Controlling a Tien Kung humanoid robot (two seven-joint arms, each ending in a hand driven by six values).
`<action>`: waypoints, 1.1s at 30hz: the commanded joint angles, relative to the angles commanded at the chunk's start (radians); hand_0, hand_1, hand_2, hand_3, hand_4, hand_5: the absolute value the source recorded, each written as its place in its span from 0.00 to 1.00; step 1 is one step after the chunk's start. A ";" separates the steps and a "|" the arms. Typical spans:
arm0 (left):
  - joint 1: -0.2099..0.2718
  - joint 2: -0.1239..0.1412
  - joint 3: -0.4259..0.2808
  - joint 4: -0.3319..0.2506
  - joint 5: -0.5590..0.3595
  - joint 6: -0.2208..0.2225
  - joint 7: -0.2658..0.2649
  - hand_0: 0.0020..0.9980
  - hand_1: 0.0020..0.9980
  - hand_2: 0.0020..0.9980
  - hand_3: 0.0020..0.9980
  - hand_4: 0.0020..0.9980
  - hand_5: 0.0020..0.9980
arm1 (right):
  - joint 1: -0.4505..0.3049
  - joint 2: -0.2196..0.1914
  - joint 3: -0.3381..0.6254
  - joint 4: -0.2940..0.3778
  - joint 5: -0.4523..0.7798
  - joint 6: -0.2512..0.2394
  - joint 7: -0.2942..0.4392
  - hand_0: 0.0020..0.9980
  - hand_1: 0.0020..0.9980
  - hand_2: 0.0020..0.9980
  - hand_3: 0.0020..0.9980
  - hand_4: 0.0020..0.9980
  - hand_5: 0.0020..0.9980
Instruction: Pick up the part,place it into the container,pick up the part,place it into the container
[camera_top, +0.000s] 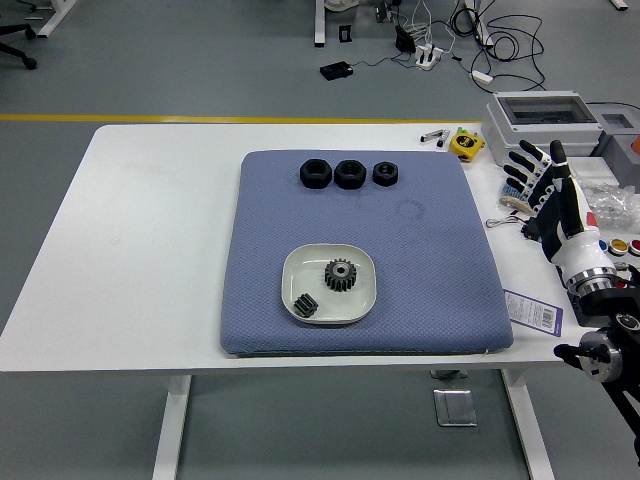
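- While the right hand (545, 185) hangs over the table's right edge, off the blue mat (365, 250), its fingers are spread wide and hold nothing.
- The white dish (329, 285) sits on the mat's near half, with a large gear (341, 275) and a small gear (307, 304) lying inside it.
- Three black nuts (348, 173) stand in a row along the mat's far edge, well apart from the hand.
- The white table (150, 240) carries a grey box (540, 125) at its far right corner.
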 joint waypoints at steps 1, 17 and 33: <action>0.000 0.000 0.000 0.000 0.000 0.000 0.000 0.70 0.62 0.65 0.56 0.57 0.58 | -0.015 0.009 0.024 -0.001 -0.014 -0.001 0.001 0.85 0.76 0.76 0.78 1.00 0.93; -0.010 0.003 0.005 0.001 0.008 -0.002 -0.002 0.70 0.62 0.65 0.56 0.57 0.58 | -0.124 0.077 0.246 -0.025 -0.136 0.004 -0.040 0.83 0.74 0.75 0.76 1.00 0.89; -0.016 0.011 0.003 0.004 0.014 -0.001 -0.004 0.70 0.61 0.65 0.56 0.57 0.59 | -0.143 0.138 0.244 -0.043 -0.096 0.049 -0.065 0.84 0.74 0.76 0.75 1.00 0.88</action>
